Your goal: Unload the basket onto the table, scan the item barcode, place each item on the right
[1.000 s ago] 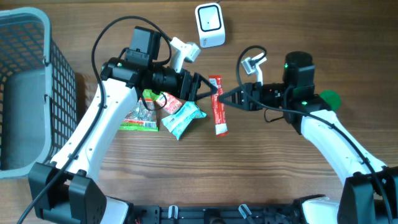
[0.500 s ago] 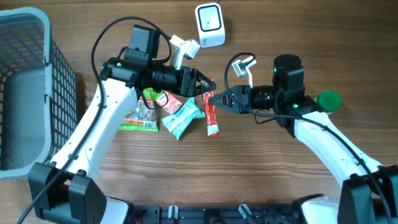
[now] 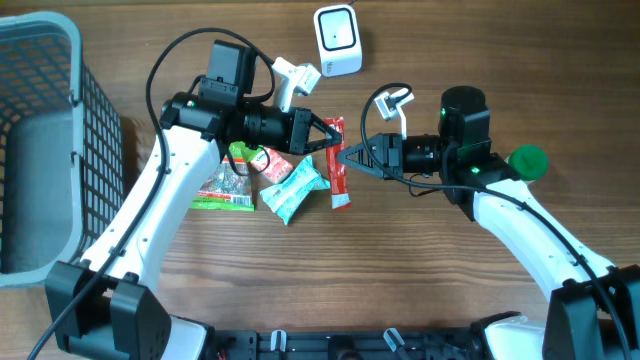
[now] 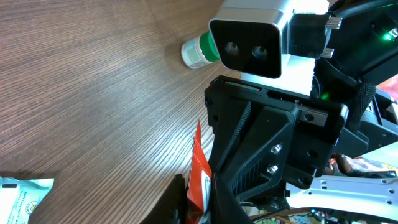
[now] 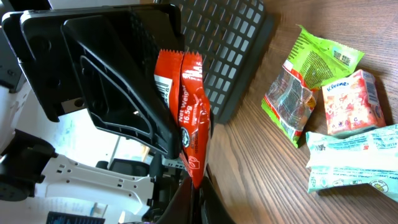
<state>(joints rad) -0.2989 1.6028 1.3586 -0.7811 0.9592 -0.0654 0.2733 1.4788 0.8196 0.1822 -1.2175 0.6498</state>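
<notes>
Left gripper (image 3: 325, 142) and right gripper (image 3: 339, 158) both pinch a red sachet (image 5: 193, 118) reading "Net Weight 16.5g".

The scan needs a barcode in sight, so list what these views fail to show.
- Barcode on the red sachet: not fully visible. The right wrist view shows only part of it, and the overhead view is too small to read.
- Sachet in the left wrist view: nearly edge-on, with its lower end cut off by the bottom edge.
- Green bottle: partly behind the right arm in the overhead view.
</notes>
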